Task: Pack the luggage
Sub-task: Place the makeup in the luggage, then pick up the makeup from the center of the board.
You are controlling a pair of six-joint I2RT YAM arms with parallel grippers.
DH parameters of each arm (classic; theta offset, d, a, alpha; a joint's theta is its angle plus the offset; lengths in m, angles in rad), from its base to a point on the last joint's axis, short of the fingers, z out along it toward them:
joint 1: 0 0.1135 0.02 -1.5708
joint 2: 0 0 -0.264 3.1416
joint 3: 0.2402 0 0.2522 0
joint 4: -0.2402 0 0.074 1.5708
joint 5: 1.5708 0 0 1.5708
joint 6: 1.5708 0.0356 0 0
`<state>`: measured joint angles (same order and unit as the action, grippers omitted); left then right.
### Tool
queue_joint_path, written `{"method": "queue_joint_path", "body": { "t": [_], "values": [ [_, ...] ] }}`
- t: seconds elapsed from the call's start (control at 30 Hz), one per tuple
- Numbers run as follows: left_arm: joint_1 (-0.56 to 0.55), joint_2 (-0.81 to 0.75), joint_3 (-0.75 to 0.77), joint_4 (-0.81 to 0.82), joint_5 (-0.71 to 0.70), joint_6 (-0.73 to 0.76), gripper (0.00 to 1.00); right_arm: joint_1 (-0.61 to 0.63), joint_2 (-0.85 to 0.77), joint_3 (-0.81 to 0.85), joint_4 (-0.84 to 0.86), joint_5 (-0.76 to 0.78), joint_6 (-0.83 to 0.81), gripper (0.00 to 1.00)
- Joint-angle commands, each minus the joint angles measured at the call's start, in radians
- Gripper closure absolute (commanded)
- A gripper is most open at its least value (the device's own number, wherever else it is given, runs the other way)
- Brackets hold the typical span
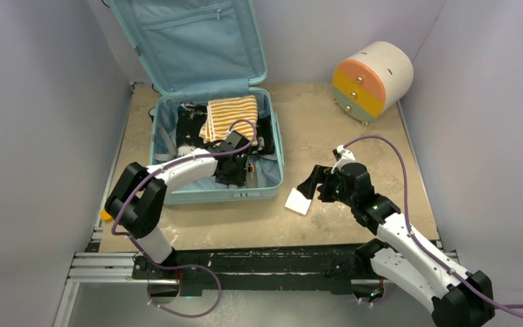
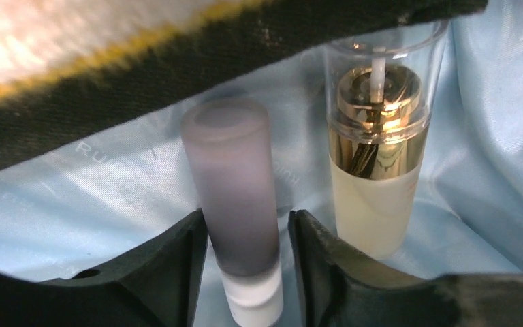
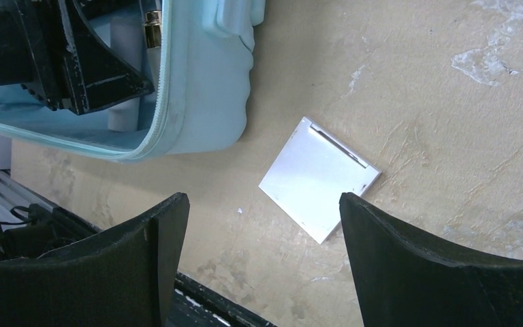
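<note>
Grey walls box in a worn tan counter (image 1: 313, 122), and the luggage (image 1: 204, 196) lies open on its left half, lid propped against the back wall. A striped yellow-and-white garment (image 1: 230, 116) and some black clothing (image 1: 189, 129) are already inside, so I judge the packing to be well under way.

Down in the case, toward its near edge, my left gripper (image 2: 246, 228) stands narrow around a frosted purple tube (image 2: 231, 184) with a white base. The jaws sit close on either side, but I cannot tell whether they are pressing it or are just clear of it. A pale bottle with a gold collar and clear cap (image 2: 374, 157) lies just beside the tube on the blue lining (image 2: 109, 197).

Outside, one flat white square case (image 3: 320, 178) lies on the bare counter, just off the luggage's near right corner. My right gripper (image 3: 260, 201) hangs over it, jaws spread wide and holding nothing.

As I read it, that square case is the only loose item left to load; after that, the lid needs closing. The round drawer unit (image 1: 371, 78) in the far right corner I leave alone.
</note>
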<state>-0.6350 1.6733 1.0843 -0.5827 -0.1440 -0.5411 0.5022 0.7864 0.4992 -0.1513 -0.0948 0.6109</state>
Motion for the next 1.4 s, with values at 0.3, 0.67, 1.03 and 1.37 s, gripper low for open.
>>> {"method": "queue_joint_path", "body": {
  "t": [0.3, 0.67, 1.03, 1.37],
  "values": [
    [0.003, -0.35, 0.133, -0.085, 0.044, 0.071, 0.22, 0.002, 0.059, 0.085, -0.138, 0.06, -0.058, 0.11],
    [0.004, -0.761, -0.146, 0.287, -0.141, 0.227, 0.18, 0.063, 0.218, 0.083, -0.094, 0.23, 0.189, 0.1],
    [0.006, -0.857, -0.217, 0.278, -0.253, 0.212, 0.17, 0.127, 0.471, 0.153, -0.081, 0.352, 0.316, 0.09],
    [0.005, -0.898, -0.224, 0.281, -0.232, 0.196, 0.17, 0.166, 0.588, 0.221, -0.091, 0.382, 0.342, 0.09]
  ]
}}
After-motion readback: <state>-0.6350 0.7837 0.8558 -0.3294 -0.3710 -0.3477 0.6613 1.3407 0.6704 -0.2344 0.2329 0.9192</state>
